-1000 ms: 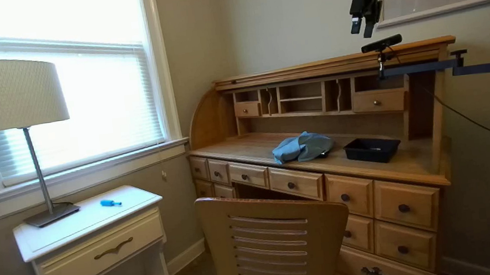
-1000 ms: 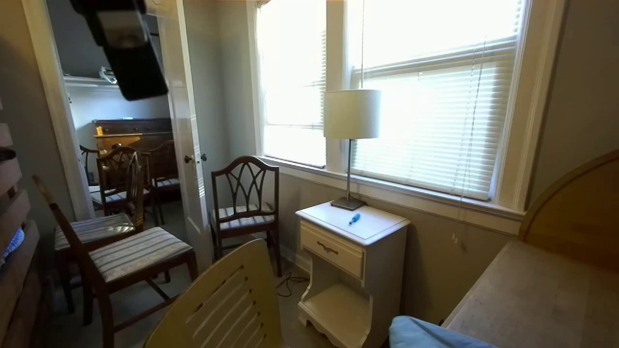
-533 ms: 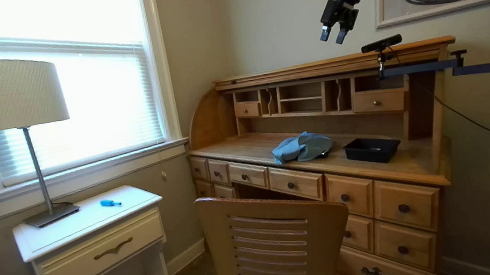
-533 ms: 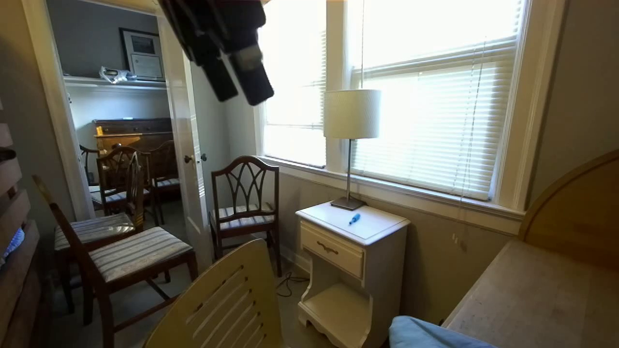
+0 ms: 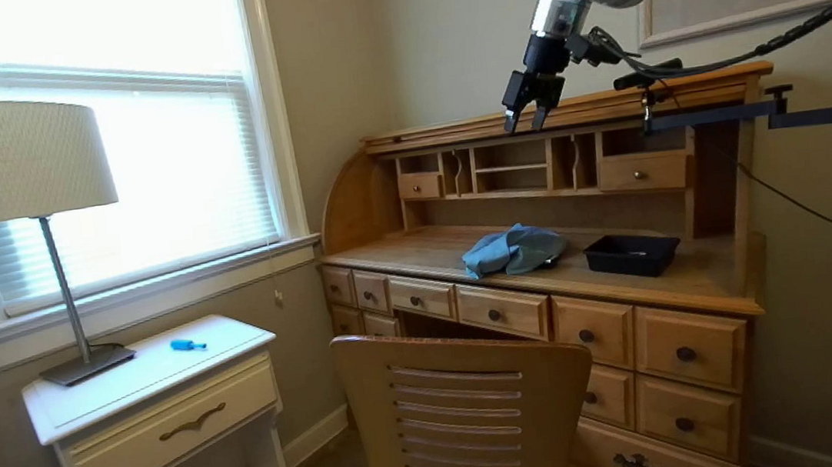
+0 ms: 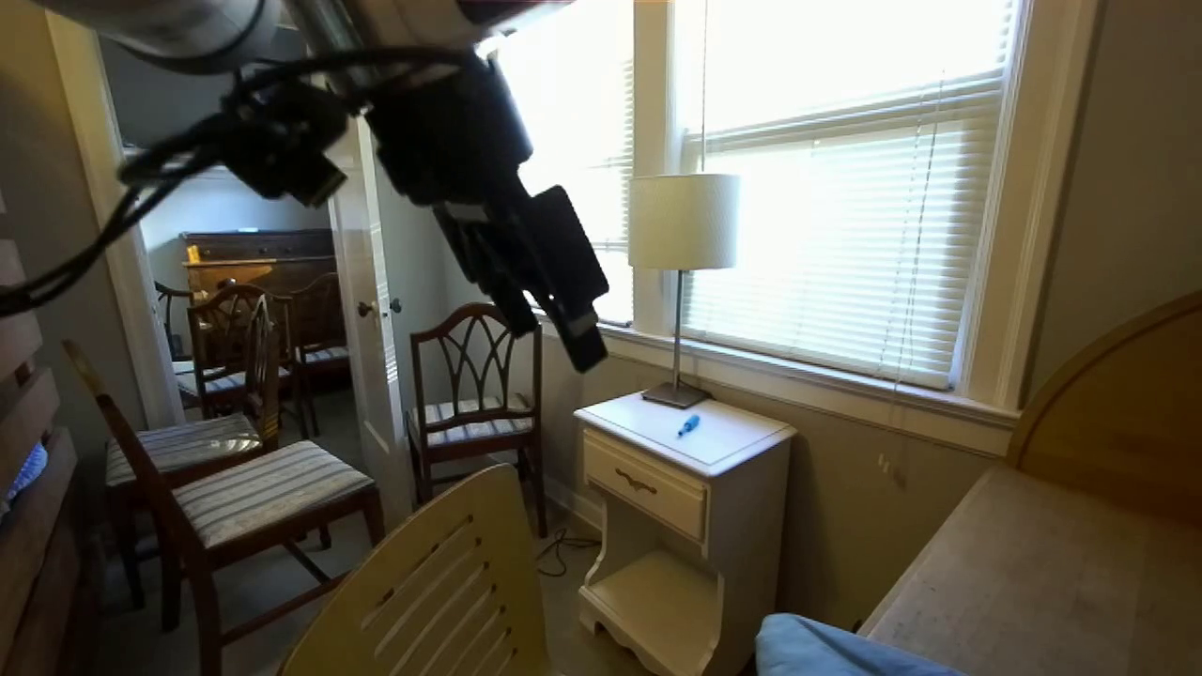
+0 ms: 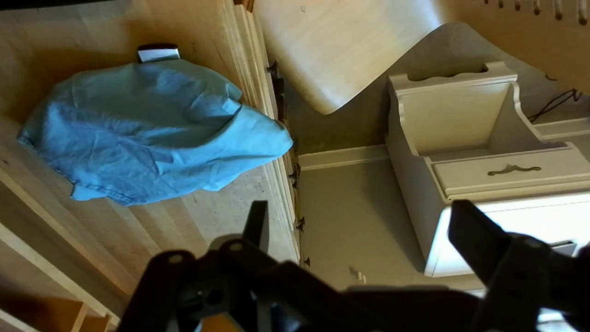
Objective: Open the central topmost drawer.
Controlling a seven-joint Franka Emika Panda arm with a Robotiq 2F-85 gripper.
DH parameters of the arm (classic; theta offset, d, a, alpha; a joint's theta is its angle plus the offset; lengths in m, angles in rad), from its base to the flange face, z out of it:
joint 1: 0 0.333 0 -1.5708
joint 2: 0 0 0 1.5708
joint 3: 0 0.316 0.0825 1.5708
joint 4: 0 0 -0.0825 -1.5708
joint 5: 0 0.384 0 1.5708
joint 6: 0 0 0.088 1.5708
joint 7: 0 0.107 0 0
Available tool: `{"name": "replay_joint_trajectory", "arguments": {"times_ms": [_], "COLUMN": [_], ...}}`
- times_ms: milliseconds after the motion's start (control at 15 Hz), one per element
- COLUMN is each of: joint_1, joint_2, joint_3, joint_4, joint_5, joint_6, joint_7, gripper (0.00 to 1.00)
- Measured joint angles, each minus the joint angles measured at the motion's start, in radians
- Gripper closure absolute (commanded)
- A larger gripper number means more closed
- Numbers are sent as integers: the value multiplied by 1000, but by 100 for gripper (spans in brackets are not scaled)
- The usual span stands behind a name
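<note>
Drawer (image 5: 470, 307) looks shut, tucked right under desk's (image 5: 402, 244) front edge, abt midway btwn its two end corners; two panels, dark knob (image 5: 495, 315) on each. Gripper (image 5: 525, 123) high & well apart from it, pointing down at a tilt, released: jaws wide, nothing btwn them. In wrist view desk's front edge runs btwn the jaws. My read: approach phase, no contact yet. To do it well: drop outside front edge, not onto desktop; keep wide of cloth (image 5: 514, 249), which reaches that edge. Chair (image 5: 458, 416) stands before drawer, top of back close below it as seen in an exterior view; true gap can't tell, so come in over the back, wrist high. Square up to drawer's front, get jaws level & either side of one knob before squeezing. Knob small, prob slips if only the tips bite; seat it deep. Pull straight out, slow. Off-centre tug may rack a wide drawer; watch for one corner lagging. Chair cld block travel: short pull first, then more if clear.
</note>
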Motion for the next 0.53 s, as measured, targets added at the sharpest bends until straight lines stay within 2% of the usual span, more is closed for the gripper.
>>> {"name": "replay_joint_trajectory", "arguments": {"times_ms": [333,533], "joint_1": [2,2], "joint_2": [188,216], "joint_3": [13,14], "joint_4": [105,133], "joint_5": [34,35], "joint_6": [58,59], "joint_7": [-4,-4], "gripper": [0,0]}}
